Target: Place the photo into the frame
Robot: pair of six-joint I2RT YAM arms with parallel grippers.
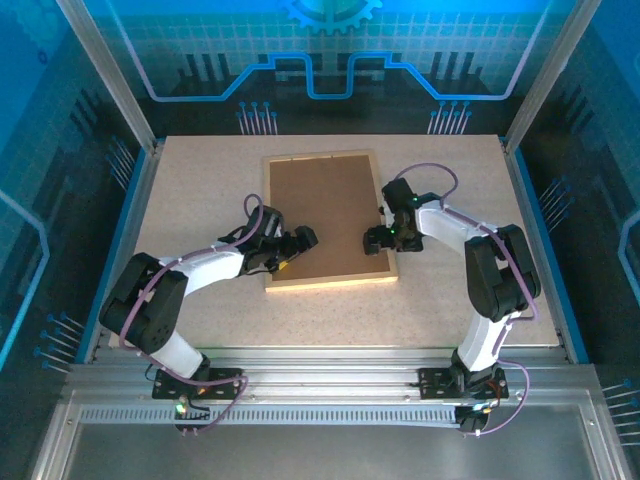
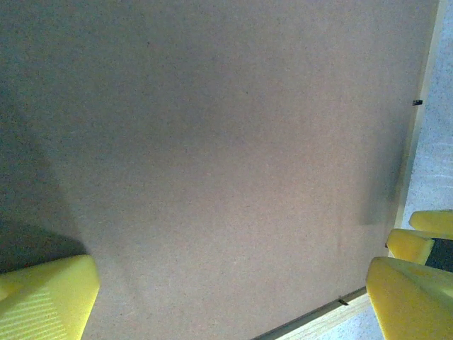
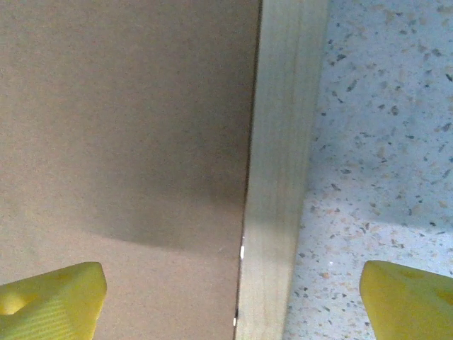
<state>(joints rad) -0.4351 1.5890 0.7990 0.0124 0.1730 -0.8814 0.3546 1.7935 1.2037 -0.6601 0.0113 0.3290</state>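
Note:
The frame (image 1: pixel 330 281) lies flat on the table, its light wood rails around a plain brown backing board (image 1: pixel 325 215). The photo is hidden. My left gripper (image 1: pixel 300 240) hovers open over the board's near-left part. In the left wrist view its yellow fingers (image 2: pixel 46 301) stand wide apart above the board (image 2: pixel 212 156), with the frame's rail (image 2: pixel 333 320) at the lower right. My right gripper (image 1: pixel 378 238) is open over the frame's right side. In the right wrist view it (image 3: pixel 230 304) straddles the wooden rail (image 3: pixel 283 177), one finger over the board (image 3: pixel 127 142), the other over the table.
The speckled tabletop (image 1: pixel 200 190) surrounds the frame on all sides. Metal posts and blue walls enclose the table. Small black tabs (image 2: pixel 417 103) sit along the frame's inner edge. Both arms reach inward from the near edge.

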